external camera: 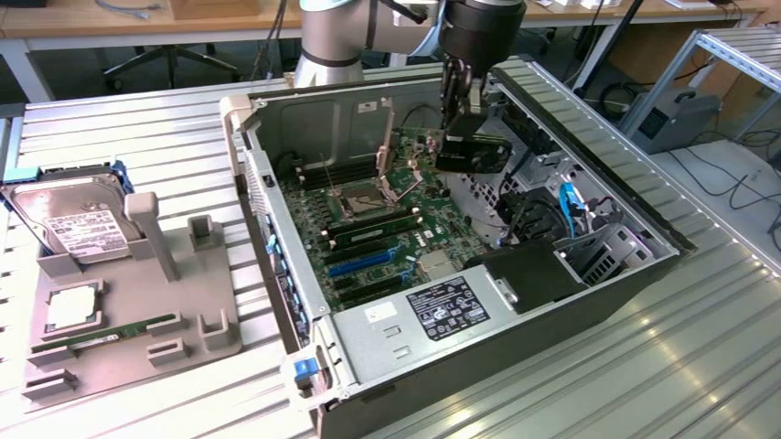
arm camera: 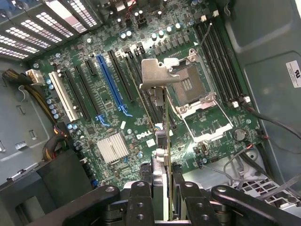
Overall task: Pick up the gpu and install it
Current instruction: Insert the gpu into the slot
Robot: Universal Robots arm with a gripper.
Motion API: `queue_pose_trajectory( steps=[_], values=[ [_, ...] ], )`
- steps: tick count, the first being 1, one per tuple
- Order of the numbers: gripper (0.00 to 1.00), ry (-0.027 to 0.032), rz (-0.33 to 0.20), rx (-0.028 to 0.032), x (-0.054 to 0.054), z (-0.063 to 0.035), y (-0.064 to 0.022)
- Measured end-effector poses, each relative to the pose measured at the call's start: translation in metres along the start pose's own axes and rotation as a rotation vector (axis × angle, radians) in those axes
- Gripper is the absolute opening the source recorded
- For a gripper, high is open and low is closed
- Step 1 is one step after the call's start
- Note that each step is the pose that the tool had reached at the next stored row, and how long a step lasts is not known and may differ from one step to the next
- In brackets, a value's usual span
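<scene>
My gripper (external camera: pixel 465 126) hangs over the open computer case (external camera: pixel 274 265), above the motherboard's (external camera: pixel 379 229) far end. It is shut on the gpu (external camera: pixel 474 154), which hangs below the fingers with its black cooler facing the exterior camera. In the wrist view the gpu (arm camera: pixel 165 136) is edge-on between the two black fingers (arm camera: pixel 141 200), and its silver end bracket (arm camera: pixel 157 73) points at the board. The card is in the air to one side of the CPU socket (arm camera: pixel 190 84) and touches nothing. The long blue expansion slot (arm camera: pixel 110 84) lies to one side of the card.
On the exterior view's left, a grey fixture (external camera: pixel 153 233) holds a hard drive (external camera: pixel 73 224), a CPU (external camera: pixel 71 306) and a RAM stick (external camera: pixel 110 334). The case's walls ring the board. A power supply (external camera: pixel 445 306) and blue cables (external camera: pixel 568 201) crowd its near and right sides.
</scene>
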State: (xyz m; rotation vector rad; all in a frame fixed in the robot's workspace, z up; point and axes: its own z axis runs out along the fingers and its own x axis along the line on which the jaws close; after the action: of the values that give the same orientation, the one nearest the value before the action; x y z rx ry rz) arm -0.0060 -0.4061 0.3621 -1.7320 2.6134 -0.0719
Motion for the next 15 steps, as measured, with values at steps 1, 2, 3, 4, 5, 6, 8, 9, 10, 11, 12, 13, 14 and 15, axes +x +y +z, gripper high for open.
queue_pose_trajectory(
  steps=[1, 2, 3, 4, 5, 6, 8, 9, 10, 11, 12, 13, 14, 15],
  values=[
    [0.27, 0.0001, -0.001, 0.0001, 0.0000, 0.0000, 0.0000],
    [0.27, 0.0002, -0.003, 0.0002, 0.0000, 0.0001, 0.0000],
    [0.27, 0.0003, -0.004, 0.0003, 0.0000, 0.0001, 0.0000],
    [0.27, 0.0004, -0.005, 0.0004, 0.0000, 0.0001, 0.0000],
    [0.27, 0.0005, -0.007, 0.0004, 0.0000, 0.0001, 0.0000],
    [0.27, 0.0005, -0.008, 0.0005, 0.0000, 0.0002, 0.0000],
    [0.27, 0.0007, -0.011, 0.0007, 0.0000, 0.0002, 0.0000],
    [0.27, 0.0007, -0.012, 0.0007, 0.0000, 0.0003, 0.0000],
    [0.27, 0.0008, -0.014, 0.0008, 0.0000, 0.0003, 0.0000],
    [0.27, 0.0009, -0.017, 0.0010, 0.0000, 0.0004, 0.0000],
    [0.27, 0.0010, -0.019, 0.0011, 0.0000, 0.0004, 0.0001],
    [0.27, 0.0010, -0.021, 0.0012, 0.0000, 0.0005, 0.0000],
    [0.27, 0.0011, -0.022, 0.0013, 0.0000, 0.0005, 0.0000],
    [0.27, 0.0011, -0.024, 0.0014, 0.0000, 0.0006, 0.0000]
  ],
)
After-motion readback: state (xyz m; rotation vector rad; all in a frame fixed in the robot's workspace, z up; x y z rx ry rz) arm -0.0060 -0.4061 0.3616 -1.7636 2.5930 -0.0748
